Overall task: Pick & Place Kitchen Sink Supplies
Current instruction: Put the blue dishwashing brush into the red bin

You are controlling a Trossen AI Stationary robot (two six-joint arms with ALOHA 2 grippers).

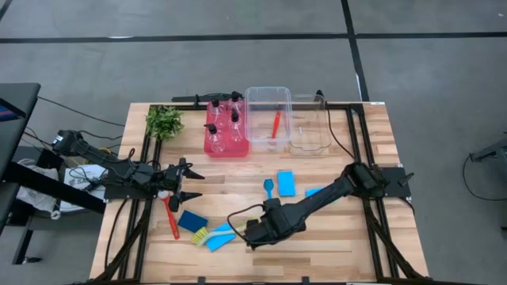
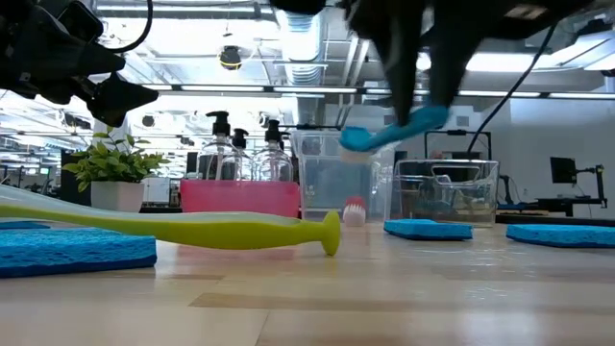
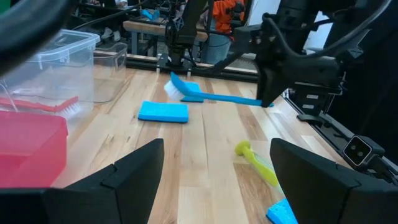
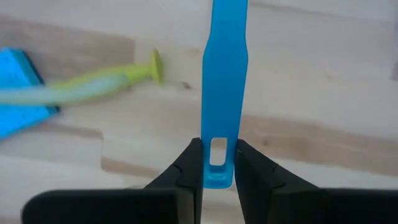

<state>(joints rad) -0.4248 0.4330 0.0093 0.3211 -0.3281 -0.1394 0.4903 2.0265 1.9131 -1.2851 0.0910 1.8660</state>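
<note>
My right gripper (image 4: 217, 168) hangs over the table's near middle (image 1: 268, 212), shut on a blue long-handled brush (image 1: 268, 188) held above the wood (image 2: 399, 127). My left gripper (image 1: 194, 184) waits open at the left, level, with nothing between its fingers (image 3: 217, 180). A yellow-green brush (image 1: 200, 235) and a red brush (image 1: 172, 218) lie flat on the table beside blue sponges (image 1: 192, 221) (image 1: 286, 183). Clear bottles with black caps (image 1: 224, 119) stand in a red tray. Another red brush (image 1: 276, 124) lies in a clear bin. My right gripper pinches the free end of the blue brush's handle, at its hang hole (image 4: 217, 152), between the two fingers, which press on the handle's narrow edges. The fingers point down from above. The brush sticks out nearly level, bristle head (image 2: 356, 139) slightly lower, clear of the table.
A leafy plant (image 1: 165, 120) stands at the far left. The red tray (image 1: 214, 146) and two clear bins (image 1: 268, 95) (image 1: 309, 146) line the far edge. More blue sponges (image 1: 222, 236) (image 1: 314, 191) lie near my right arm. Bare wood shows at the near right.
</note>
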